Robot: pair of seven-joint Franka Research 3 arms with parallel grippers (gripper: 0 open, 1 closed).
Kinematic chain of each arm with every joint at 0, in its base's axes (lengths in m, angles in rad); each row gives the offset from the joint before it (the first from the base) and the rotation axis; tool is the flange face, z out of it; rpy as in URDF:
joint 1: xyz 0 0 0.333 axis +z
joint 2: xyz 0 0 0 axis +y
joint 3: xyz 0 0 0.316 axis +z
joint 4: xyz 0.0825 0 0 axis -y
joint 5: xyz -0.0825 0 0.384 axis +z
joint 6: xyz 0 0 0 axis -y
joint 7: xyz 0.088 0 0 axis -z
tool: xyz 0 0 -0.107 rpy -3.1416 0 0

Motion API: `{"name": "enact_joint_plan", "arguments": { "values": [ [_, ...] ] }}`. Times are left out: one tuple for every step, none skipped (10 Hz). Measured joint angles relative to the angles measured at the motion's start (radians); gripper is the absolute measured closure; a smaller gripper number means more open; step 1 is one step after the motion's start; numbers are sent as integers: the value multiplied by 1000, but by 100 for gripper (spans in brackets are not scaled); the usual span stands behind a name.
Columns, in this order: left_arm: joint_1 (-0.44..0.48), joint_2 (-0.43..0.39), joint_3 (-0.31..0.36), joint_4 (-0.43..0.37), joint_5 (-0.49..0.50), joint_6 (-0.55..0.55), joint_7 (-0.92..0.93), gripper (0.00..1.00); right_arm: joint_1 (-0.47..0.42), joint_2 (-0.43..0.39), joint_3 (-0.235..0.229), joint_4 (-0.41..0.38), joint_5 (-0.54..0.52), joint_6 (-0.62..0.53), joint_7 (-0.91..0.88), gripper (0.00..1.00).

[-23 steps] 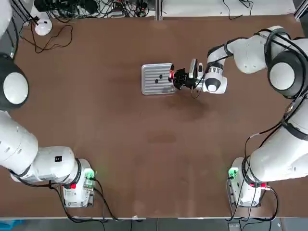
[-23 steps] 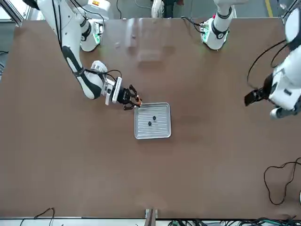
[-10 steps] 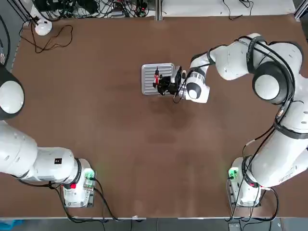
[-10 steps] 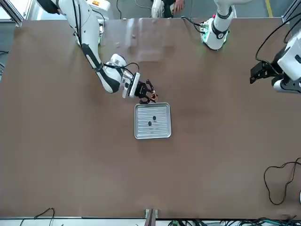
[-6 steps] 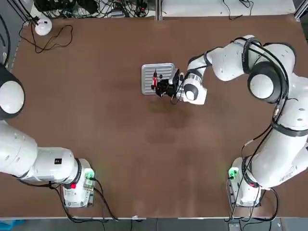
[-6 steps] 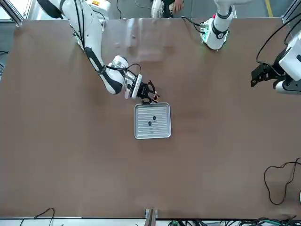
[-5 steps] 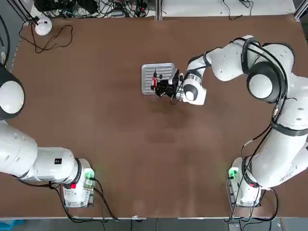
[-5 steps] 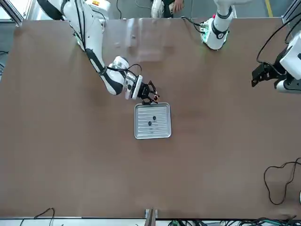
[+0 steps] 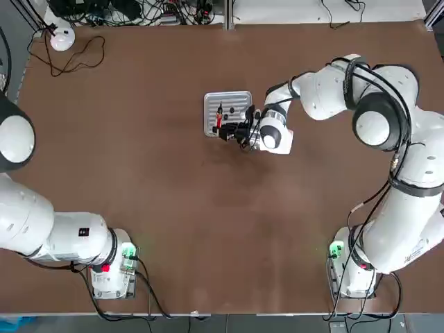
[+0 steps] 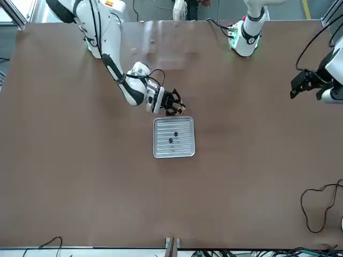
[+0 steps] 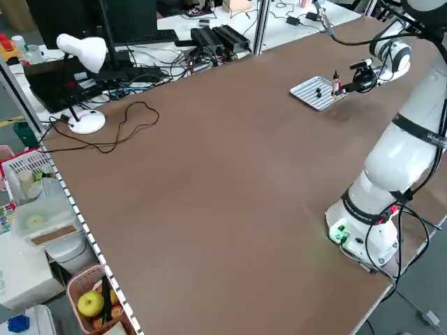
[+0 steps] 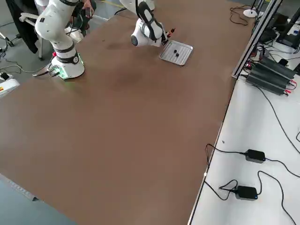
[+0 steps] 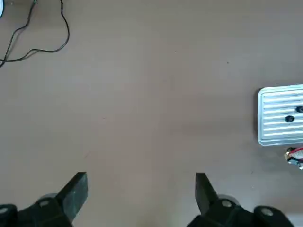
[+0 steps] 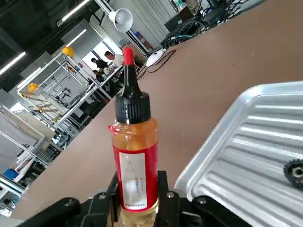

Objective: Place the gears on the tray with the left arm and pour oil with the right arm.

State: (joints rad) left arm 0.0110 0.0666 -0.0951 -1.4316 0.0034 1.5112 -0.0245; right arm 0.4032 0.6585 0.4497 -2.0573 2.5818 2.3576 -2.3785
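The ribbed silver tray lies at mid-table, with both small dark gears on it; the left wrist view shows them too. My right gripper is shut on the oil bottle, amber with a red label, black cap and red tip. The bottle hangs at the tray's near edge, its tip beside the tray's rim. My left gripper is open and empty, parked far off at the table's left side.
A white desk lamp and a loose black cable lie at the far left corner. Both arm bases stand at the near edge. Power bricks and cables lie on the white bench behind the table's far edge.
My right gripper has carried the oil bottle from the tray's right side round to its near edge, moving left. The left arm has drifted slightly upward.
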Motion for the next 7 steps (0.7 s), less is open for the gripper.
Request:
{"name": "enact_joint_plan", "arguments": {
  "values": [
    [2,11,0,0,-1,17,-1,0,2,0,0,4,0,0,66,67],
    [4,19,1,0,-2,25,-1,0,2,0,-1,6,0,0,131,67],
    [4,21,1,0,-3,29,-1,0,2,0,-1,6,0,1,180,67],
    [4,21,0,3,-3,29,-1,0,2,0,-1,6,0,1,225,68],
    [4,21,0,5,-3,29,-1,0,2,1,-1,6,0,1,274,68],
    [4,21,0,5,-3,29,-1,0,3,1,0,6,0,1,320,68],
    [4,21,-1,5,-4,29,-1,0,6,1,1,6,0,0,378,68]
  ]
}}
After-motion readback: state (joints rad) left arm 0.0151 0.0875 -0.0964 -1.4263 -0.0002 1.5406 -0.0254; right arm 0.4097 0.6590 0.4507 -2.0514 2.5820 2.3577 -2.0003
